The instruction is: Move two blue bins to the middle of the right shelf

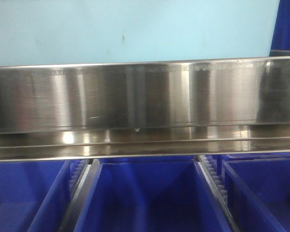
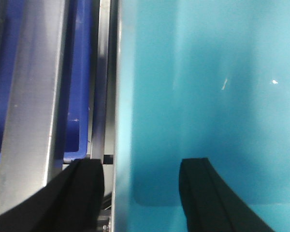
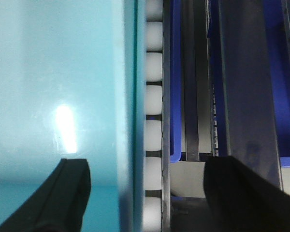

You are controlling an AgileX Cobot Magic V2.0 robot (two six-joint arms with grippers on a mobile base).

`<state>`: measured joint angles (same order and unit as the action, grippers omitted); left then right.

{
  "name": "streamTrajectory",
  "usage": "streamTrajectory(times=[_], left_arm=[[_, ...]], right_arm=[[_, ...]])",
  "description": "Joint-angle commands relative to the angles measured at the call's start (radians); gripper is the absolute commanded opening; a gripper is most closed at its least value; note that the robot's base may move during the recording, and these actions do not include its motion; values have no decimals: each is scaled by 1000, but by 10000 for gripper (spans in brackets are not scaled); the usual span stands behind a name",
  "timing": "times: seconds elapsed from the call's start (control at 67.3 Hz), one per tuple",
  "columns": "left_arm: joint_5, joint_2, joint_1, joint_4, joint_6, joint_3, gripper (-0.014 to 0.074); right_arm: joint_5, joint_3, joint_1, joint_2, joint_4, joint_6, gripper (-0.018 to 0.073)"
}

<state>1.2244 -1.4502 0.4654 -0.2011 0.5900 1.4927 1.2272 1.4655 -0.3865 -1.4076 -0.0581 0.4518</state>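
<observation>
Cyan plastic, glossy and smooth-walled: find the blue bin straddled at its side wall by the left gripper, spread wide, one finger inside the tub and the other outside, neither pad visibly touching the wall. Find the mirror of it at the right gripper, probably on the same tub's opposite wall: spread wide too, inner finger above the bin's floor, outer finger past the rim and past a row of white rollers alongside that wall. Judge the step as taking hold for a two-arm lift. Close both grippers together and evenly, and only once centred on each wall; guard against slip on the slick, tapering sides by seating the fingers deep below the thick rim rather than nipping the lip. Lift level, both wrists at one height, or risk twisting the tub. Mind the clutter just beyond each outer finger: steel rails and dark blue crates, near enough to snag. Ahead of both grippers, in the front view, note the bin's pale wall above a broad steel shelf edge, more crates below; clear that edge before any swing to the right. Cannot place the second blue bin: no other cyan one in view.
</observation>
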Motion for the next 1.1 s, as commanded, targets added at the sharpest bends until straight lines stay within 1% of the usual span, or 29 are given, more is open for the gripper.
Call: streamTrajectory(times=[0.0, 0.149, 0.178, 0.282, 0.461, 0.535, 0.669, 1.085], left_arm=[[-3, 11, -25, 23, -26, -3, 277], [-3, 13, -96, 87, -70, -3, 277], [-3, 13, -103, 100, -75, -3, 277], [-3, 13, -98, 126, -92, -3, 277], [-3, 13, -61, 126, -93, -3, 277], [-3, 13, -48, 110, -93, -3, 277], [-3, 13, -48, 80, -93, -3, 277], [-3, 13, -48, 81, -93, -25, 277]], right_arm=[[-6, -2, 5, 5, -3, -10, 380], [-6, -2, 5, 5, -3, -10, 380], [-6, -2, 5, 5, -3, -10, 380], [-6, -2, 5, 5, -3, -10, 380], [-6, -2, 5, 1, -3, -10, 380], [-6, -2, 5, -3, -3, -10, 380], [-6, -2, 5, -14, 2, -10, 380], [-6, 0, 5, -18, 5, -10, 370]])
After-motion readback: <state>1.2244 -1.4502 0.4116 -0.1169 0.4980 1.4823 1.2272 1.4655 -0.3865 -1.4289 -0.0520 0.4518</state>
